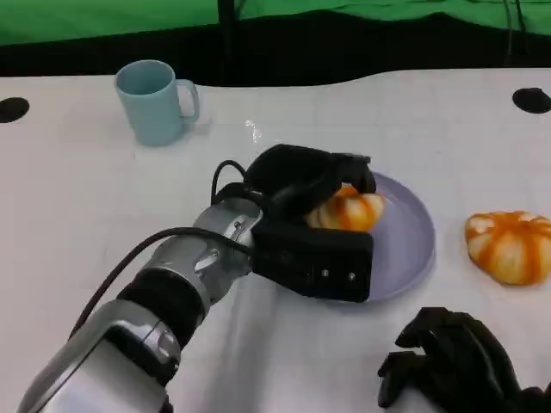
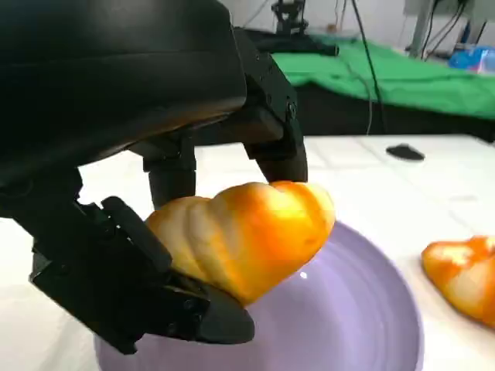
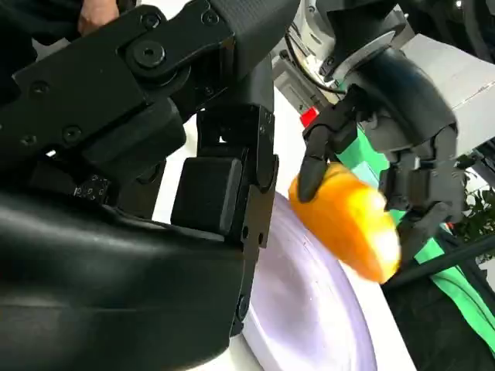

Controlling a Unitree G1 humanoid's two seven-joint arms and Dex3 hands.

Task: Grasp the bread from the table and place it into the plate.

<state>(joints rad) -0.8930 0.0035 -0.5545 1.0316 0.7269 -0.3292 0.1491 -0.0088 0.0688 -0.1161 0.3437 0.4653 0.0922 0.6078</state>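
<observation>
My left hand (image 1: pixel 306 185) grips an orange-and-cream bread roll (image 1: pixel 347 210) and holds it just above the lavender plate (image 1: pixel 411 245) at the table's middle. In the left wrist view the roll (image 2: pixel 246 236) sits between the black fingers (image 2: pixel 166 297), clear of the plate (image 2: pixel 348 325) below. The right wrist view shows the same roll (image 3: pixel 348 220) in my left hand (image 3: pixel 402 116) over the plate (image 3: pixel 309 309). A second roll (image 1: pixel 510 246) lies on the table to the plate's right. My right hand (image 1: pixel 456 361) rests near the front edge with fingers curled, holding nothing.
A light blue mug (image 1: pixel 157 101) stands at the back left. Black round marks (image 1: pixel 531 100) sit at the table's far corners. Green cloth (image 1: pixel 103 17) hangs beyond the back edge. Bare white tabletop (image 1: pixel 77 206) spreads to the left.
</observation>
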